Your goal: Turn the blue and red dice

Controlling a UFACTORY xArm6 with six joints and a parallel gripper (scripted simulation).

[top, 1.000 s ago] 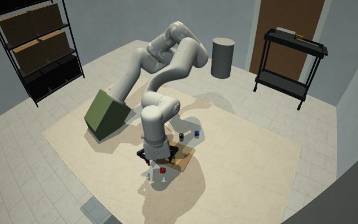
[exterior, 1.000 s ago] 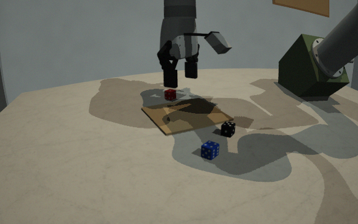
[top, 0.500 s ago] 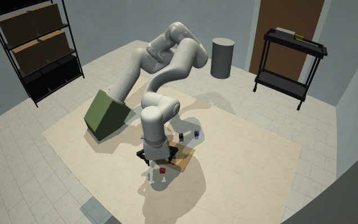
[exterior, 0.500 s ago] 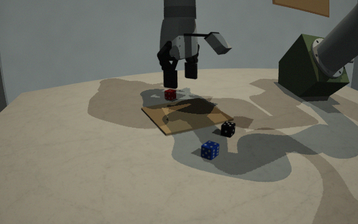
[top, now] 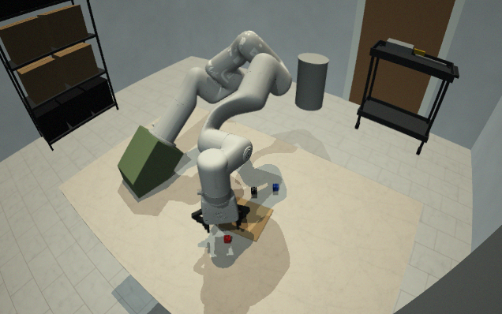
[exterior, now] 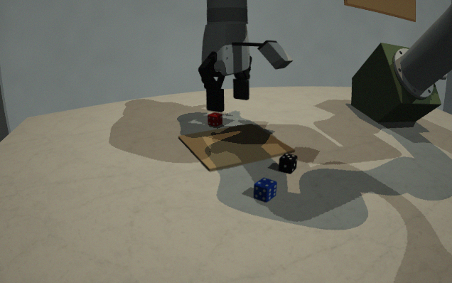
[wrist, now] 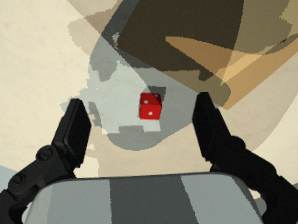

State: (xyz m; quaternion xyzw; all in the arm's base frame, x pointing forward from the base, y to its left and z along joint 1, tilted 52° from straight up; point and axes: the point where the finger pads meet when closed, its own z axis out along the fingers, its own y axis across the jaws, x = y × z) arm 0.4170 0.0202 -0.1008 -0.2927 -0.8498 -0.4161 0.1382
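Observation:
The red die [exterior: 214, 119] lies on the table just off one edge of the tan mat [exterior: 236, 146]; it also shows in the top view [top: 227, 238] and in the wrist view [wrist: 150, 106]. My gripper [exterior: 228, 96] hangs open and empty a little above the red die, its fingers spread to either side of it in the wrist view [wrist: 141, 123]. The black die [exterior: 288, 163] lies on the table close to another corner of the mat. The blue die [exterior: 265, 189] lies on the table farther off the mat. The mat [top: 246, 218] lies flat, partly under the arm's shadow.
The arm's green base block [exterior: 387, 83] stands at the table's far side. In the top view a shelf rack [top: 51, 67], a grey cylinder [top: 312, 80] and a black cart [top: 406, 92] stand on the floor away from the table.

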